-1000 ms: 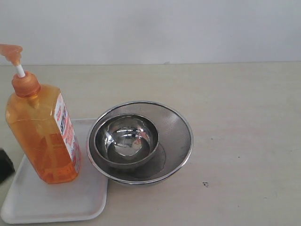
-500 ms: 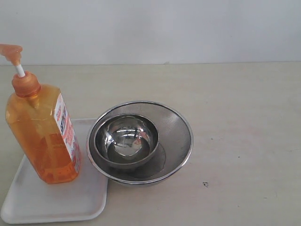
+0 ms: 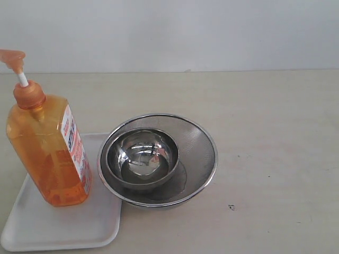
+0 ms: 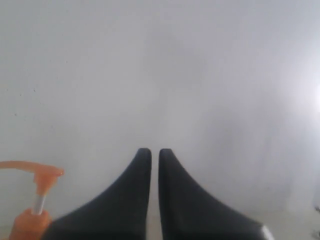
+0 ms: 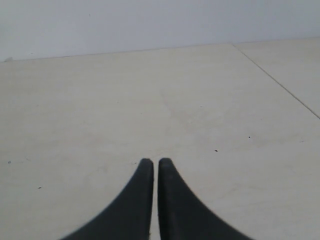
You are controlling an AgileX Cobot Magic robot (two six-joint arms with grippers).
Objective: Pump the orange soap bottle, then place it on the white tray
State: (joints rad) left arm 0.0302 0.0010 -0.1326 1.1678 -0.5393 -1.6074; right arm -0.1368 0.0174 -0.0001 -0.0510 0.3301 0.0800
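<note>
The orange soap bottle [image 3: 47, 151] stands upright on the white tray [image 3: 63, 225] at the left of the exterior view, its pump head [image 3: 12, 57] raised on the white stem. No gripper shows in that view. In the left wrist view my left gripper [image 4: 151, 152] is shut with nothing held, facing the pale wall; the bottle's pump head [image 4: 37, 175] sits apart from it at the picture's lower left corner. My right gripper [image 5: 152, 162] is shut and empty above bare tabletop.
A round steel mesh strainer [image 3: 196, 143] with a steel bowl [image 3: 142, 156] nested inside stands against the tray's right side. The beige tabletop [image 3: 275, 159] stretches to the right, with a pale wall behind. A seam [image 5: 280, 82] crosses the table in the right wrist view.
A dark object at the left edge of the exterior view one second ago has left the picture. The bottle, tray and strainer have not moved.
</note>
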